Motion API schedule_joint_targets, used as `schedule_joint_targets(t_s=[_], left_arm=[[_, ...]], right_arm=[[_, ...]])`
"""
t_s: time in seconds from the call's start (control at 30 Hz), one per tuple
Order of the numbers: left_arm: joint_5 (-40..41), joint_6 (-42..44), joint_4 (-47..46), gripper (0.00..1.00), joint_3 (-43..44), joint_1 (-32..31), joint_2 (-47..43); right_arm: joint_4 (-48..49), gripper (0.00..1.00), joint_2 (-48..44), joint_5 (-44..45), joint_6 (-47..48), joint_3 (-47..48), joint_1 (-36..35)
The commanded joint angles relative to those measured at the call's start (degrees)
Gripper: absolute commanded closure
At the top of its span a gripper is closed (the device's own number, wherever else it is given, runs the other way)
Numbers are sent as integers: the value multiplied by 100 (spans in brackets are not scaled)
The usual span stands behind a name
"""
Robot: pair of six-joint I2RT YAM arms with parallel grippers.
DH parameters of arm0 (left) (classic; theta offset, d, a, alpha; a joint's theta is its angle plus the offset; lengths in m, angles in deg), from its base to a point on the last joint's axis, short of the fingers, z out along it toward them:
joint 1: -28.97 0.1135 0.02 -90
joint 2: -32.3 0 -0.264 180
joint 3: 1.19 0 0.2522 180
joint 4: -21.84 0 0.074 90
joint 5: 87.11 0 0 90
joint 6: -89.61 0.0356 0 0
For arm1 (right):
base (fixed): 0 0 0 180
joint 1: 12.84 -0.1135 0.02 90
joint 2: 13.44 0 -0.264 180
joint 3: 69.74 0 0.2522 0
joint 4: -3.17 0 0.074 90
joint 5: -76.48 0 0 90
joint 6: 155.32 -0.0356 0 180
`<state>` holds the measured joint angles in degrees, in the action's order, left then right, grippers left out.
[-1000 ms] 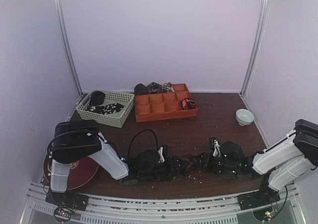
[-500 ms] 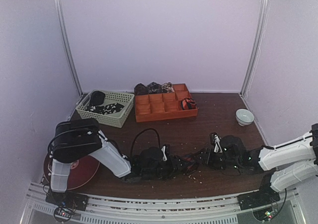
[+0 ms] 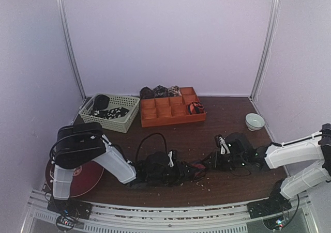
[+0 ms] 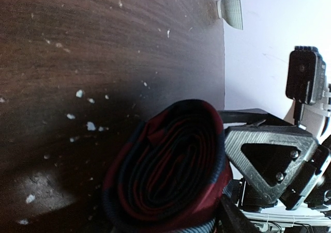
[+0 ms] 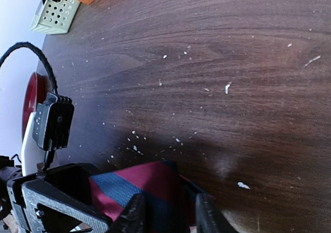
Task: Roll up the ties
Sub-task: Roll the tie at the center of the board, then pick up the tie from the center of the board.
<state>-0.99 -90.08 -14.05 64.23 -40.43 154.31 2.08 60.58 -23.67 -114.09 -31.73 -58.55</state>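
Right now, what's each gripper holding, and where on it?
Red-and-dark striped tie: left gripper clamps the rolled coil, it seems; right gripper has its fingers around the same roll.

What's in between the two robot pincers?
A rolled red-and-blue tie sits between the left pincer and right pincer, seen in the top view.

The rolled tie is deep red crossed by dark navy stripes, with a grey-blue band along its lower edge. The table is dark brown wood grain scattered with pale flecks. The tray is orange, and the tie in it is red and black. The basket is a pale green lattice, and the ties inside it are black with white speckles. The bowl is white, the disc dark red, the walls pale lilac
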Motion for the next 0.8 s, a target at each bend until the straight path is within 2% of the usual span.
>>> schedule_joint_targets(t_s=[0.0,0.17,0.3,0.5,0.77], left_arm=[[200,172,495,43,-107,94,-93],[234,214,-76,36,-137,79,-104],[229,82,-323,34,-165,35,-44],[154,-526,-1227,34,-227,-78,323],[110,-468,-947,36,-4,-116,407]], right_arm=[[548,68,152,-406,-112,-407,-114],[1319,73,332,-361,-544,-869,-250],[1776,78,438,-311,-860,-1147,-311],[2720,78,623,-233,-1398,-1572,-440],[3221,78,828,-128,-1728,-1695,-666]])
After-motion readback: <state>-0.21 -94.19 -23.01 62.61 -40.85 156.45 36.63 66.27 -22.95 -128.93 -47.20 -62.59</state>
